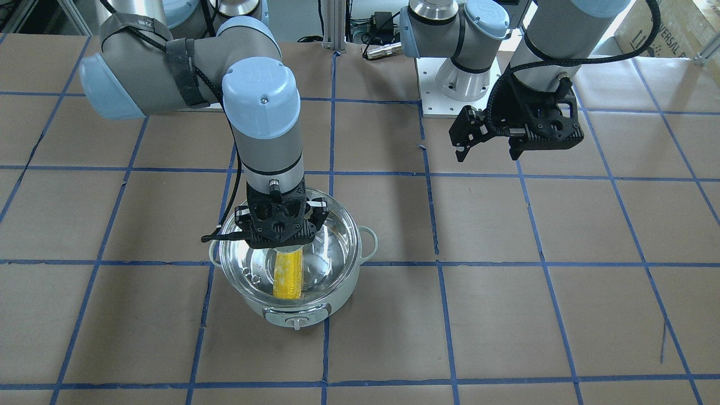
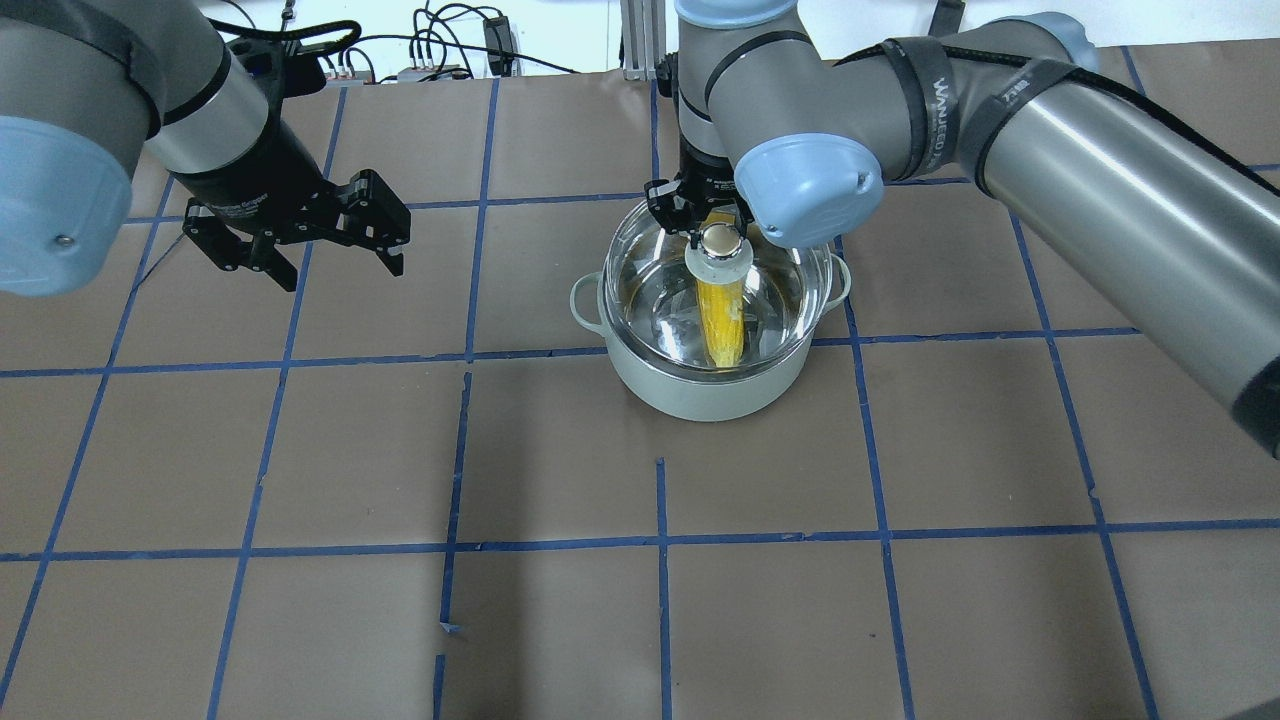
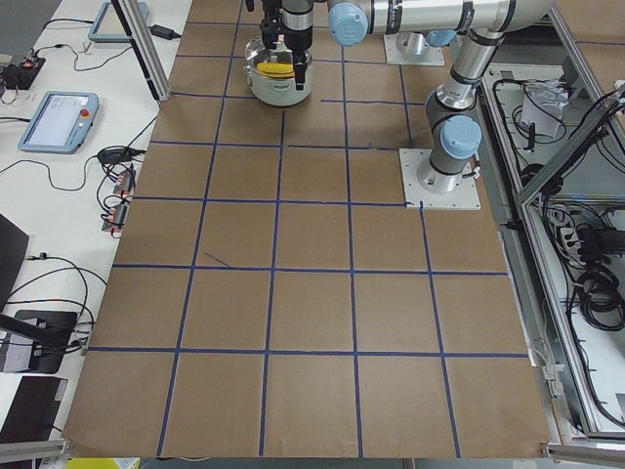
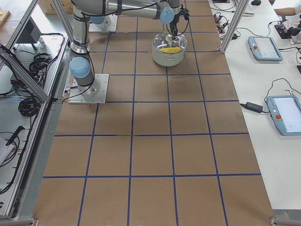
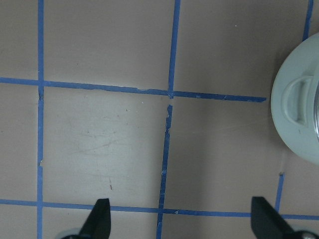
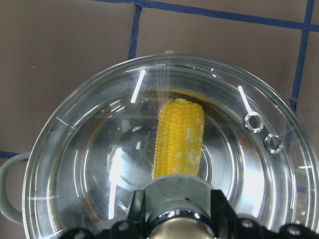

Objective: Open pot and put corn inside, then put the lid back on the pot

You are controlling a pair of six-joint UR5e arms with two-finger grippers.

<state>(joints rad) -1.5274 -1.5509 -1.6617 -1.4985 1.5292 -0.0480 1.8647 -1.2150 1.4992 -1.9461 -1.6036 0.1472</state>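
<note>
The pale mint pot [image 2: 700, 395] stands right of the table's centre, its control knob [image 1: 296, 322] facing away from the robot. The yellow corn [image 2: 722, 315] lies inside on the steel bottom and shows through the glass in the right wrist view [image 6: 179, 137]. The clear glass lid [image 2: 790, 290] covers the pot's mouth; I cannot tell whether it rests on the rim. My right gripper [image 2: 722, 245] is shut on the lid's central knob, straight above the pot [image 1: 256, 306]. My left gripper [image 2: 330, 262] is open and empty, hovering over bare table well to the pot's left.
Brown paper with a blue tape grid covers the table [image 2: 560, 460]. The pot's loop handle [image 5: 299, 102] shows at the right edge of the left wrist view. Tablets and cables [image 4: 263, 47] lie on a bench across the table from the robot.
</note>
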